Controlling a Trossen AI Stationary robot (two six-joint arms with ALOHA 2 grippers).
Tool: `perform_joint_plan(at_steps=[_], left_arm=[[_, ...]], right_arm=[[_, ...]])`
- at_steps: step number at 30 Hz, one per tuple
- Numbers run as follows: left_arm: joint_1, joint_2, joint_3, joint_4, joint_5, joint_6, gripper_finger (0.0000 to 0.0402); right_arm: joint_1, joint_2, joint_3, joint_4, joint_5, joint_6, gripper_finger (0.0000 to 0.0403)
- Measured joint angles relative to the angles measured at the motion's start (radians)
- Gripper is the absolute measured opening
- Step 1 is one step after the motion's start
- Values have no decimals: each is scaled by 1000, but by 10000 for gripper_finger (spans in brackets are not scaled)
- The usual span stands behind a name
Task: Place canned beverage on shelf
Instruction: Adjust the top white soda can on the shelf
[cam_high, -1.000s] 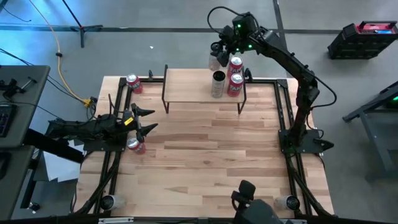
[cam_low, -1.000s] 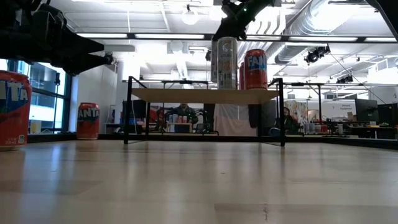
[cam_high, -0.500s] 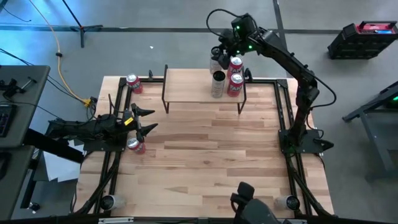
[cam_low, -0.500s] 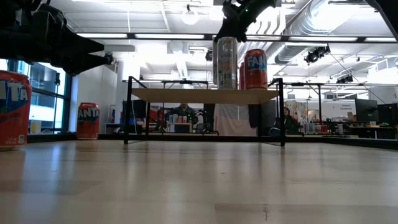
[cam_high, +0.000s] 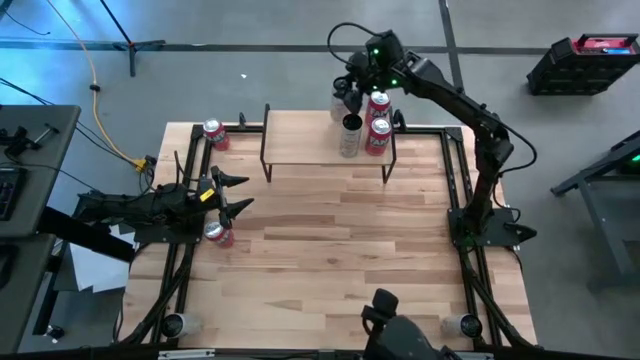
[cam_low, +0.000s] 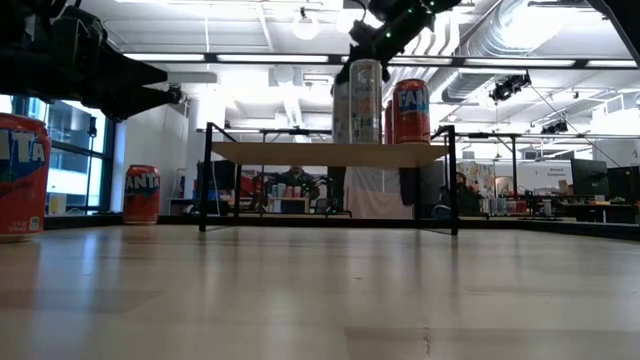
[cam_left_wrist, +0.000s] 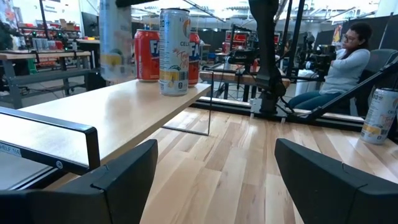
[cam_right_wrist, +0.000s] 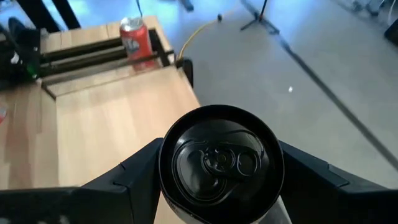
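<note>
Since a moment ago, the right gripper (cam_high: 350, 95) has come down a little at the far edge of the shelf (cam_high: 300, 145), and it pinches a tall pale can (cam_right_wrist: 221, 165) from above, its round dark lid between both fingers. Just beside it stand another tall can (cam_high: 350, 135) and two red cans (cam_high: 377, 135), crowding the shelf's right end. Its smooth wood plank on thin black legs lies bare to the left. Far left, the left gripper (cam_high: 232, 195) hangs spread wide over a red can (cam_high: 217, 233) on the table (cam_high: 340, 260)
</note>
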Motion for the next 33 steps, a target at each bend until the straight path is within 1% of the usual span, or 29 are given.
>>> perform_joint_plan(at_steps=[7, 13, 15, 18, 20, 27, 33], left_arm=[[0, 0, 0, 0, 0, 0, 314], [0, 0, 0, 0, 0, 0, 314], [0, 0, 0, 0, 0, 0, 314], [0, 0, 0, 0, 0, 0, 314], [0, 0, 0, 0, 0, 0, 314], [0, 0, 0, 0, 0, 0, 314], [0, 0, 0, 0, 0, 0, 314]], right_arm=[[-3, -13, -13, -11, -2, -9, 248], [2, -36, -12, -71, -5, 4, 248], [8, -38, -12, -82, 16, 16, 248], [13, -41, -12, -106, 82, 26, 248], [13, -41, -12, -117, 90, 33, 248], [15, -41, -12, -125, 86, 50, 248], [36, -41, -12, -78, 90, 60, 248]])
